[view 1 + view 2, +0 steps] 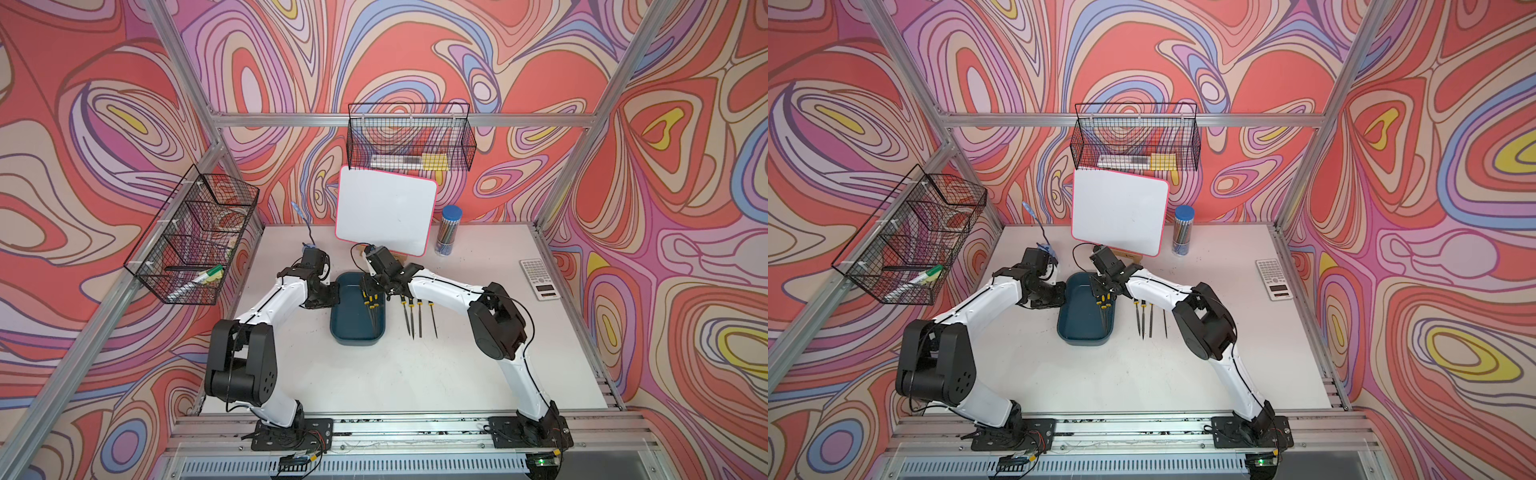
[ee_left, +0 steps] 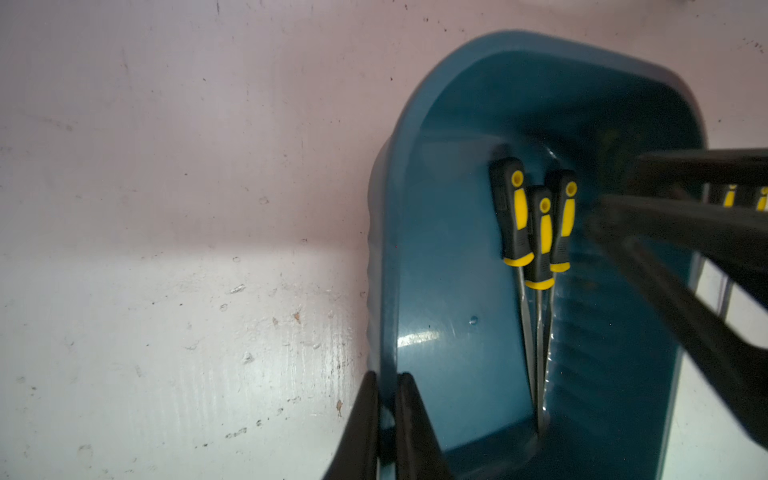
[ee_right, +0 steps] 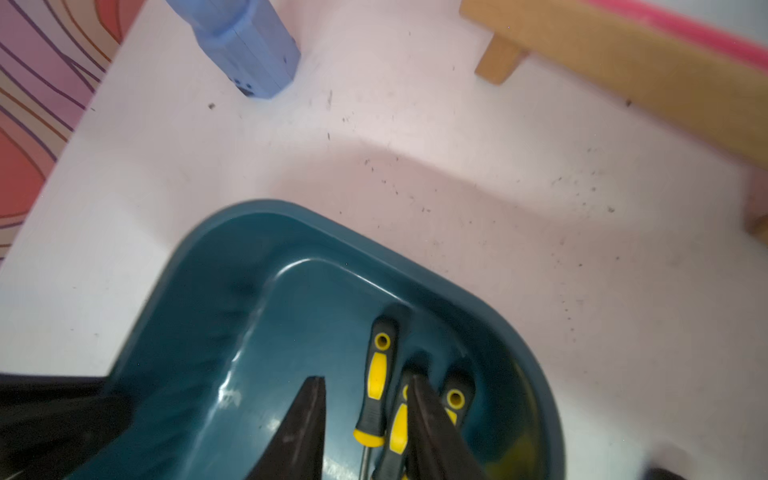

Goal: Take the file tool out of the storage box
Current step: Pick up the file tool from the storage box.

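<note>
left gripper (image 2: 387, 376) is pinching the storage box (image 1: 357, 332) wall, right gripper (image 3: 365, 377) hangs open right over the handles of 3 files (image 2: 540, 232) inside, lying lengthwise along it, so right arm's nearer

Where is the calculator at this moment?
In both top views the calculator lies flat near the table's right edge, to the right of the four files laid outside the storage box.

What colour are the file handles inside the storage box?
The handles are black with yellow, clearest in left wrist view.
</note>
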{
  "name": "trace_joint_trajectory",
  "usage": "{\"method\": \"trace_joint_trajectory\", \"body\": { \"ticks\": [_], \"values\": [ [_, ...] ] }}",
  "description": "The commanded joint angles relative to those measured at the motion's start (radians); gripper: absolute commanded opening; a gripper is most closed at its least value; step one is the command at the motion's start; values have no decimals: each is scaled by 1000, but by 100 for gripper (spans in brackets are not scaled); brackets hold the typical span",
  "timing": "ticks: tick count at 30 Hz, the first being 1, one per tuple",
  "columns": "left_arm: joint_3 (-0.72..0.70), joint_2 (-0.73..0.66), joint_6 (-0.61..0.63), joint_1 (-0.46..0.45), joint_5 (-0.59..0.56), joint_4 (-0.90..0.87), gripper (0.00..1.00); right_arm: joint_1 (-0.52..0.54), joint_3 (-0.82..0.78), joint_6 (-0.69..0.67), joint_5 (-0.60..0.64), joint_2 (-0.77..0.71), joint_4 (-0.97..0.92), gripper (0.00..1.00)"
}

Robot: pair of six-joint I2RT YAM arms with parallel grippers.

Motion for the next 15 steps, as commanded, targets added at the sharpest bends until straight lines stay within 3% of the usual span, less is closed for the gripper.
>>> {"method": "trace_joint_trajectory", "body": {
  "ticks": [1,15],
  "values": [
    [30,-37,15,-4,-2,-30,0,11,52,-13,-22,30,-50,34],
    [19,-45,23,-4,-6,-32,0,19,130,-20,-27,137,-71,34]
  ]
}}
